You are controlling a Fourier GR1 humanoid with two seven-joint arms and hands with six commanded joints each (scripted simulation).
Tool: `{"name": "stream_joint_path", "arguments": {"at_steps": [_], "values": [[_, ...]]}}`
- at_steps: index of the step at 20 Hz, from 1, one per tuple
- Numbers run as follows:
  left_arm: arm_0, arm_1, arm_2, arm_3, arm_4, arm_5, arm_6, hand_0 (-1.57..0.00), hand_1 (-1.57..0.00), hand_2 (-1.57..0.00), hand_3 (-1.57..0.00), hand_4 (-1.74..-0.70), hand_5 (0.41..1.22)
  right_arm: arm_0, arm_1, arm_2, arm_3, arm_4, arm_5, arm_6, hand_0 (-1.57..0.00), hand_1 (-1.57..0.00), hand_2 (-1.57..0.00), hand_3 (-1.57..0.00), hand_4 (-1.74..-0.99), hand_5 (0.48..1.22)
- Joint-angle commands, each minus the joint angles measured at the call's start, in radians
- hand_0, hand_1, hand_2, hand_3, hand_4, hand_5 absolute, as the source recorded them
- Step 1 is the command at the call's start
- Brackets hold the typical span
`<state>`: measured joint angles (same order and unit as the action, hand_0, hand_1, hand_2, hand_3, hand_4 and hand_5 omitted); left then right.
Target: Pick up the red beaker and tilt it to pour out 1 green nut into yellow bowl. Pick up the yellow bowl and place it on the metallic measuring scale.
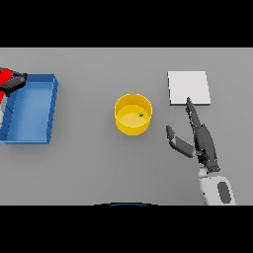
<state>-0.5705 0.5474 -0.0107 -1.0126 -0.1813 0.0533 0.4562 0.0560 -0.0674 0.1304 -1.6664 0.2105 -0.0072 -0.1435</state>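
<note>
Grey table point(89, 168) holds the yellow bowl point(133, 115) with one green nut point(141, 115) inside. Just right of it, the right hand point(202, 141) rests with fingers straight and spread, touching nothing.

Red beaker point(5, 75): cut off by the view's left edge; only a red patch shows, its shape and contents not readable.
Left hand point(14, 83): dark fingers at the left edge, overlapping the red beaker; palm and arm out of frame; grip cannot be made out.
Blue rectangular tray point(52, 106): near-left corner clipped by the left edge.
Green nut point(141, 115): a speck inside the round yellow bowl point(132, 128); form too small to tell.
</note>
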Motion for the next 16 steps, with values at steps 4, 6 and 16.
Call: {"name": "stream_joint_path", "arguments": {"at_steps": [4,6,16], "values": [[0.043,0.038,0.015,-0.075,0.101,-0.159,0.024,-0.6,-0.55,-0.52,-0.54,-0.98,0.664,-0.004,0.002,0.0,0.019,0.001,0.001,-0.007,0.0,0.0,0.0,0.0,-1.153,0.67],[0.051,0.051,-0.015,-0.088,0.082,-0.192,0.05,-0.38,-0.35,-0.33,-0.34,-0.88,0.644,-0.002,0.002,0.002,0.018,0.002,0.0,-0.014,0.0,0.0,0.0,0.0,-1.155,0.669],[0.042,0.038,-0.029,-0.08,0.041,-0.138,-0.035,-0.04,-0.04,-0.03,-0.04,-0.78,0.644,-0.063,-0.038,0.047,0.015,0.109,-0.001,0.068,0.0,0.0,0.0,0.0,-1.087,0.649]]}}
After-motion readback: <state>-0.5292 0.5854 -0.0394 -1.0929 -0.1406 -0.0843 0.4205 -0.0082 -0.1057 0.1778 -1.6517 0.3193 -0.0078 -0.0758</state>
